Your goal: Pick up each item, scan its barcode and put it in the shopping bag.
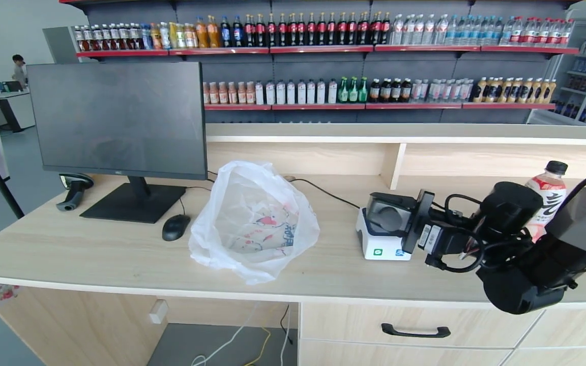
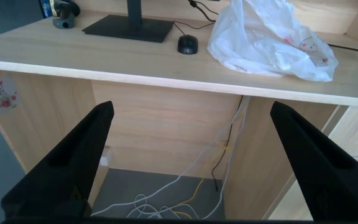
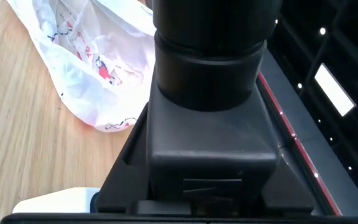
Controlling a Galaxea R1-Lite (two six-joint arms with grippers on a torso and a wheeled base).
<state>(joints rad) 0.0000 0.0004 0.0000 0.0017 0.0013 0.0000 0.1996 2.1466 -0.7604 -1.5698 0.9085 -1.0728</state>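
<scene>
1. White plastic makes the one shopping bag (image 1: 252, 218). It sits slumped in the middle of the counter (image 1: 94, 254). Something with red and blue print shows through it.
2. One bottle (image 1: 550, 195) with a black cap and a pink and white label is at the right end of the counter. My right arm hides its bottom, so I cannot tell if anything holds it.
3. One scanner box (image 1: 379, 247), white below and black on top, sits between the bag and the bottle.
4. My right gripper (image 1: 419, 222) is right at the scanner box, in front of its top. It is less than half open.
5. My left gripper (image 2: 191, 112) is low, in front of the counter and below its edge. Its two fingers (image 2: 73, 162) are spread wide with nothing between them.
6. Left of the bag lies one black mouse (image 1: 176, 227). Next comes one dark monitor (image 1: 120, 117) on its stand. One hand scanner (image 1: 73, 190) is farthest left.
7. Two rows of red-edged shelves (image 1: 323, 49) behind the counter are full of drinks (image 1: 293, 30), too many to count.
8. My head view shows the bottle and the shelves. My left wrist view shows wires (image 2: 185, 186) hanging under the counter. My right wrist view shows the bag's red print up close, beside a big black part.
</scene>
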